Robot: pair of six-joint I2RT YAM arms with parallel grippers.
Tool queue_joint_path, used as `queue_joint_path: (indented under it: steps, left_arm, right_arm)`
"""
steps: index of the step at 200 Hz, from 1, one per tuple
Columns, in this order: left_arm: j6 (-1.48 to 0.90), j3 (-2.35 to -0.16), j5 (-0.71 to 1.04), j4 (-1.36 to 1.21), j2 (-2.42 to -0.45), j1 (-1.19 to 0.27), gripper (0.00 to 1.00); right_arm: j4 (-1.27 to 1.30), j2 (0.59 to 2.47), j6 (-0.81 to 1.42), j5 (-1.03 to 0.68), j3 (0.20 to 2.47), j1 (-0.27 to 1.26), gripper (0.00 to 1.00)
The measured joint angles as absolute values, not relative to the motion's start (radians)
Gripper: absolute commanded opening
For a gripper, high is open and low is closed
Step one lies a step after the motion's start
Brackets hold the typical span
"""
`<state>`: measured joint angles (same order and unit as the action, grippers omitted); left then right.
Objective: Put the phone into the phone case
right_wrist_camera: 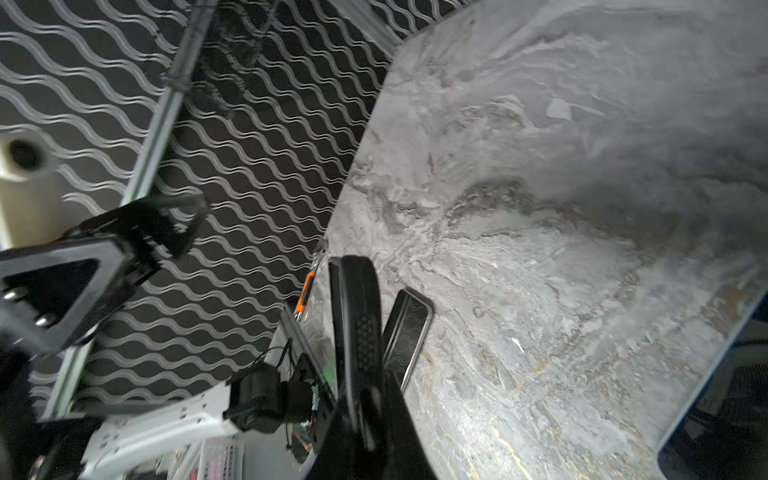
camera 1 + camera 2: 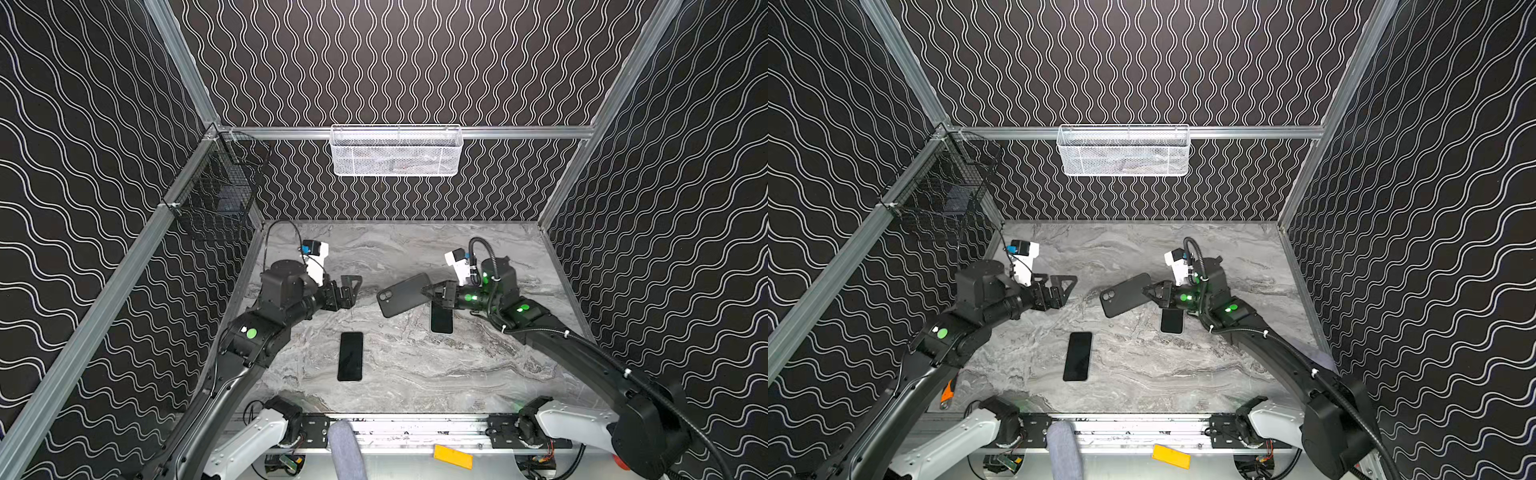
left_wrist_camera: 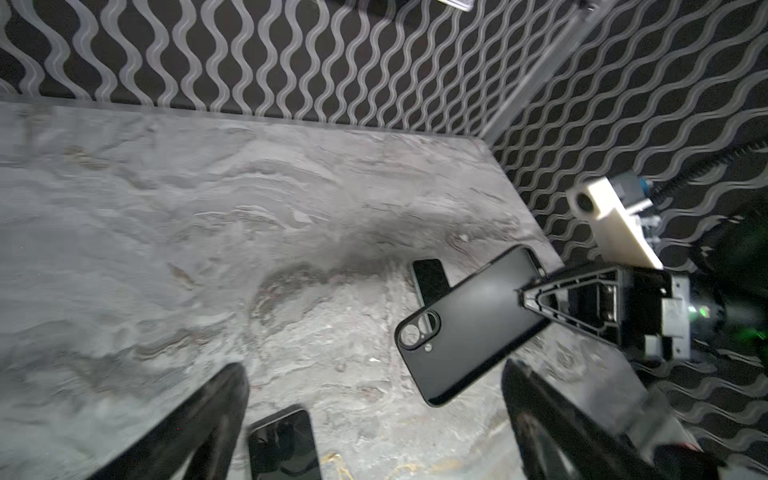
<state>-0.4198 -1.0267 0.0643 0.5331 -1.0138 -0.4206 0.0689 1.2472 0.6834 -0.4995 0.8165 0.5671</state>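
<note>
The phone case [image 2: 405,294] is up off the table [image 2: 436,374], tilted, with its back and camera cut-out facing up. It's pinched by one edge in the right gripper [image 2: 424,290], jaws clamped on it, probably offering it for a regrip or a flip. The left gripper [image 2: 353,292] hangs at the case's 9 o'clock, near but clear, jaws spread wide with nothing in them. The phone [image 2: 350,356] lies flat on the table at 6 o'clock from that open gripper, well apart from the case. A second dark phone [image 2: 441,320] lies at the right gripper's 6 o'clock.
</note>
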Motion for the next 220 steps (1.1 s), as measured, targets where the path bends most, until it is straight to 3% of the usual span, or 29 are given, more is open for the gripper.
queue_joint_path:
  steps: [37,66,174,220]
  left_arm:
    - [-0.497,-0.923,-0.072,0.546,-0.966,-0.419,0.99]
    - [-0.55,-0.835,-0.105,0.548,-0.906,-0.419,0.99]
    - [-0.572,-0.78,-0.125,0.51,-0.917,-0.418,0.99]
    - [-0.572,-0.751,-0.118,0.493,-0.921,-0.411,0.99]
  right_arm:
    - [0.202,1.425,0.836,-0.219,0.806,0.715,0.01]
    - [0.268,1.598,0.91,-0.091,0.877,0.759,0.02]
    - [0.375,1.937,0.998,-0.039,1.063,0.804,0.04]
    - [0.416,1.984,1.032,-0.042,1.06,0.821,0.12]
